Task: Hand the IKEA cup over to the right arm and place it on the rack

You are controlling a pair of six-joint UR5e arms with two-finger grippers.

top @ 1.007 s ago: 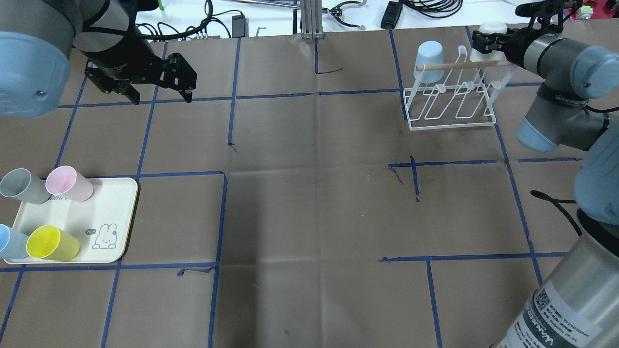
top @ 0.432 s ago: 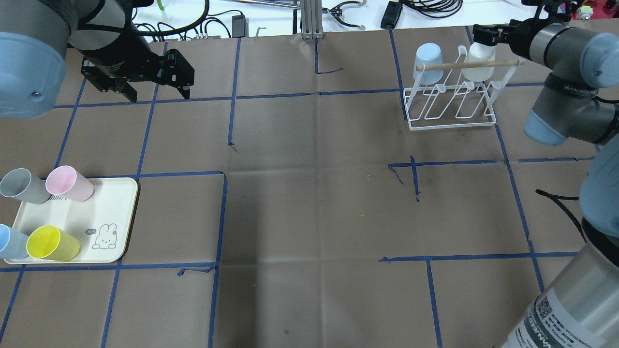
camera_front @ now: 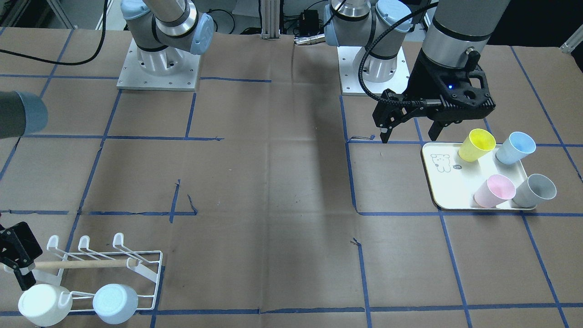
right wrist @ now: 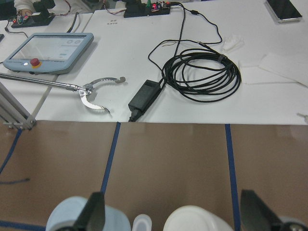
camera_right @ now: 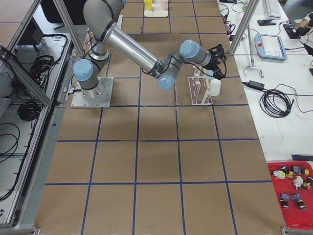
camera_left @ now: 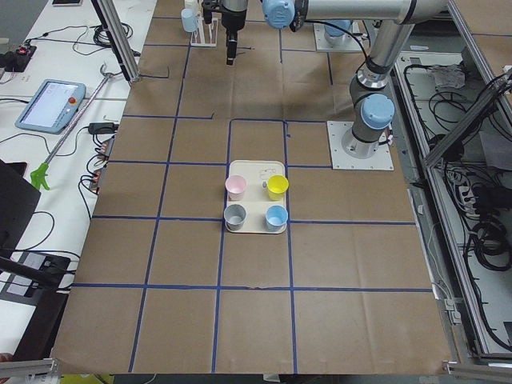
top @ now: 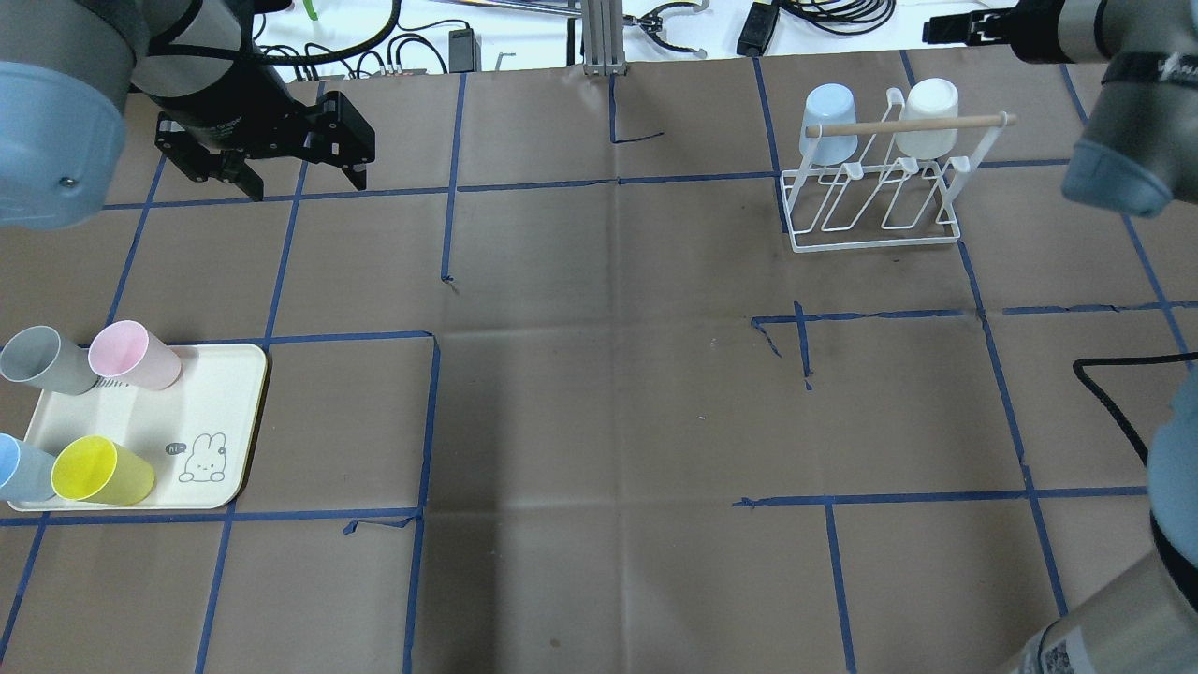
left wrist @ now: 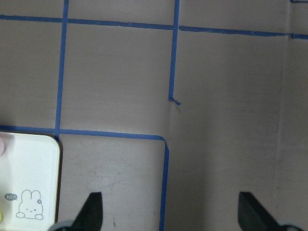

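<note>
The white wire rack [top: 875,211] stands at the far right with its wooden dowel [top: 903,124] across the top. A white IKEA cup [top: 927,112] and a light-blue cup [top: 828,117] hang upside down on its prongs. My right gripper [top: 945,30] is open and empty, raised beyond the rack above the table's far edge. In the right wrist view its fingers [right wrist: 94,214] stand wide apart above the white cup [right wrist: 197,220]. My left gripper [top: 290,176] is open and empty, hovering at the far left, well beyond the tray.
A cream tray [top: 220,393] with a bunny drawing lies at the near left. On it lie a grey cup [top: 42,360], a pink cup [top: 131,356], a blue cup [top: 19,468] and a yellow cup [top: 98,471]. Cables and a tablet lie beyond the far edge.
My right gripper has let go of the white cup, which now hangs on the rack, and has drawn back up and away past the far edge. The left gripper has barely moved.
</note>
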